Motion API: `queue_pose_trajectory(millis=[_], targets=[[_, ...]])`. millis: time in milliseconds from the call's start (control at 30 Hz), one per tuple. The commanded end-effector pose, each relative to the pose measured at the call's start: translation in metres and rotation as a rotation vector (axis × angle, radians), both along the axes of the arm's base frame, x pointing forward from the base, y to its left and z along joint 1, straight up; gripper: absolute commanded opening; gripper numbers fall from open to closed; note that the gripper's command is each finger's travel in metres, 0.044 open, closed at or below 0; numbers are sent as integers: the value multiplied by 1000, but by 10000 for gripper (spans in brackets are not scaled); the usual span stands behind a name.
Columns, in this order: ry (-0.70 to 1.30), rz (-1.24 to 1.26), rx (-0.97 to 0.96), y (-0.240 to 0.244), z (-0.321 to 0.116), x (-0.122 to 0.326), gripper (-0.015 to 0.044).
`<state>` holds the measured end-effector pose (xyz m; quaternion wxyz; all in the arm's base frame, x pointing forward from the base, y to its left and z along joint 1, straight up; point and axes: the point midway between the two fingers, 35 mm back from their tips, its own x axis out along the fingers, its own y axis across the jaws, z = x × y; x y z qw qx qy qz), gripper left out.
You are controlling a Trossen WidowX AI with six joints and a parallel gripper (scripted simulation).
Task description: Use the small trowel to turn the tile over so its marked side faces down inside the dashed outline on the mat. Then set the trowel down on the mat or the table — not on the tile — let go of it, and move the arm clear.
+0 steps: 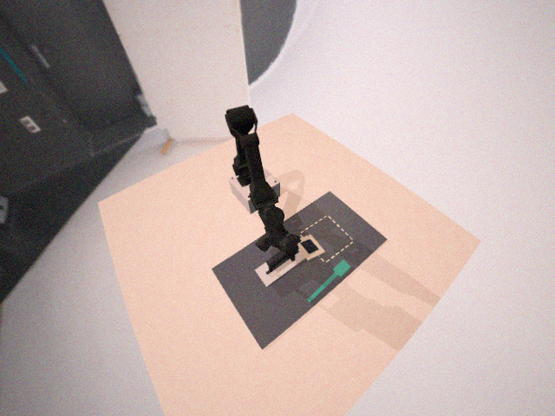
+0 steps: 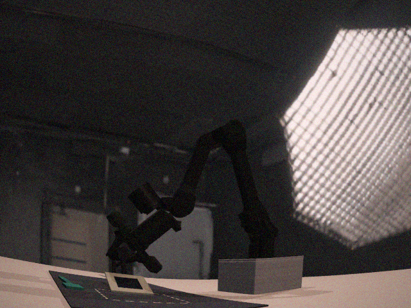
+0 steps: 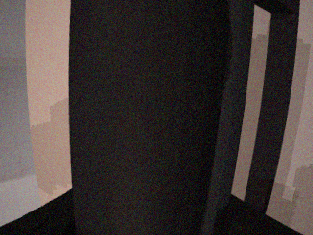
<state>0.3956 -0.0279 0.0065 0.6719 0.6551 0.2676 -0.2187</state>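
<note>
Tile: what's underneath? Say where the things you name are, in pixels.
Mat [image 1: 251, 304] [image 2: 92, 299] shows around the tile [image 1: 309, 246] [image 2: 128, 282]; from above, a pale flat piece [image 1: 265, 278] runs toward its edge. The tile covers whatever is directly beneath, including any of that piece.

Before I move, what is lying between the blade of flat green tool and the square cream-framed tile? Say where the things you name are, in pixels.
One corner of the pale dashed outline [image 1: 327, 261] [image 2: 95, 289], on the dark grey mat [image 1: 251, 290] [image 2: 89, 298]; top view shows it.

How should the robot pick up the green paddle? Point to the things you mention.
I'd pinch the green paddle [image 1: 328, 280] [image 2: 70, 283] midway along its thin handle [image 1: 321, 288] [image 2: 62, 279], coming from above, fingers across it. It lies flat, and the handle looks much narrower than the wide blade [image 1: 342, 267] [image 2: 76, 287].
</note>
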Motion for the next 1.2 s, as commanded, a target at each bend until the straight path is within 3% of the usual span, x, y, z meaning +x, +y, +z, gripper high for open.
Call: queue_pose_trajectory(millis=[0, 1167], targets=[[-25, -1, 3, 5, 16, 5, 0], [-25, -1, 9, 76, 35, 0, 0]])
